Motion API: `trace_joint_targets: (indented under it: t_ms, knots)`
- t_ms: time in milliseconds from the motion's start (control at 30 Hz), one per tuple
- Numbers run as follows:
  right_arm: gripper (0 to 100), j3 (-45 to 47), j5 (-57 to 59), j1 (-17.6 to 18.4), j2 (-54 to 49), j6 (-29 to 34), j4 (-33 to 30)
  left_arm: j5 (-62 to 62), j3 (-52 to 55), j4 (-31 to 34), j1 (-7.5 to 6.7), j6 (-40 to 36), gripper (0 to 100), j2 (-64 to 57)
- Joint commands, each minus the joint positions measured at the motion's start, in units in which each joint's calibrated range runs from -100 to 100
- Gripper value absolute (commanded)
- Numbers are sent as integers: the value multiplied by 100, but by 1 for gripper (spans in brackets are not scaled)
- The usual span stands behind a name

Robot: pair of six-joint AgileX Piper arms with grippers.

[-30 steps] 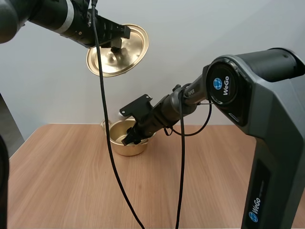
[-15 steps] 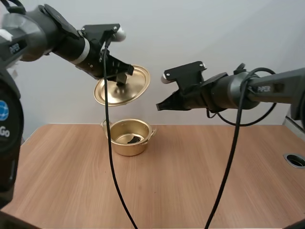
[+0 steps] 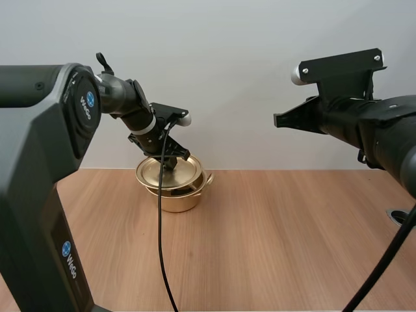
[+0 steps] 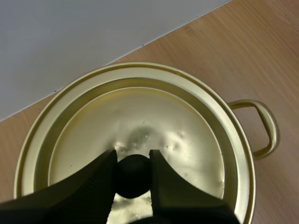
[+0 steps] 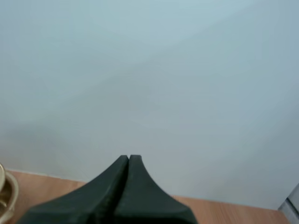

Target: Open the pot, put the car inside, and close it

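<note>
Lid point(image 3: 187, 170) lies over the mouth of the brass-coloured pot point(image 3: 179, 201), which stands on the wooden table point(image 3: 279, 247) toward its far edge, on the left side. My left gripper point(image 3: 171, 162) comes down onto the middle of the lid. In the left wrist view its two black fingers point(image 4: 88, 186) are clenched on the lid's round black knob point(image 4: 133, 173), one on each side, with the tips pinching it between them. The lid's ringed top fills the space around the knob, and one looped pot handle point(image 4: 265, 126) juts out past the lid's rim over the bare wood. The lid is not fully seated on the rim, and it leaves a gap at the front right, where something dark shows inside the pot. My right gripper point(image 3: 281, 121) hangs high above the table, well apart from the pot and off to its right. In the right wrist view that claw is closed on nothing, its two fingers pressed together into one dark wedge.
</note>
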Motion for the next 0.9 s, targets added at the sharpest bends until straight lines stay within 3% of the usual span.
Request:
trace_joint_targets:
  t_ms: [0,200,267,300,367,400,433,467,667,867]
  knots:
    - [0,-4,165,-3,-434,160,-28,-11,6,-86,-3,117,0,142]
    - [0,-4,561,-86,-434,261,-168,-348,6,-432,-3,358,0,435]
    - [0,-4,741,-95,-434,261,-168,-261,6,-420,-3,501,7,501]
    - [0,-4,840,-95,-434,261,-168,-220,6,-440,-3,516,15,501]
    - [0,-4,977,-95,-434,261,-168,-210,6,-586,-3,556,42,434]
    - [0,-4,998,-95,-420,261,-168,-191,6,-658,-3,547,67,367]
    - [0,-4,1019,-95,-420,261,-168,-170,6,-705,-3,547,87,286]
    - [0,-4,1019,-95,-420,261,-168,-103,-8,-703,-3,522,100,158]
    - [0,105,1030,-95,-411,261,-474,529,76,-1078,6,393,100,-1161]
    - [0,567,1030,-95,-411,186,-676,-50,1291,-3112,6,1815,100,-3590]
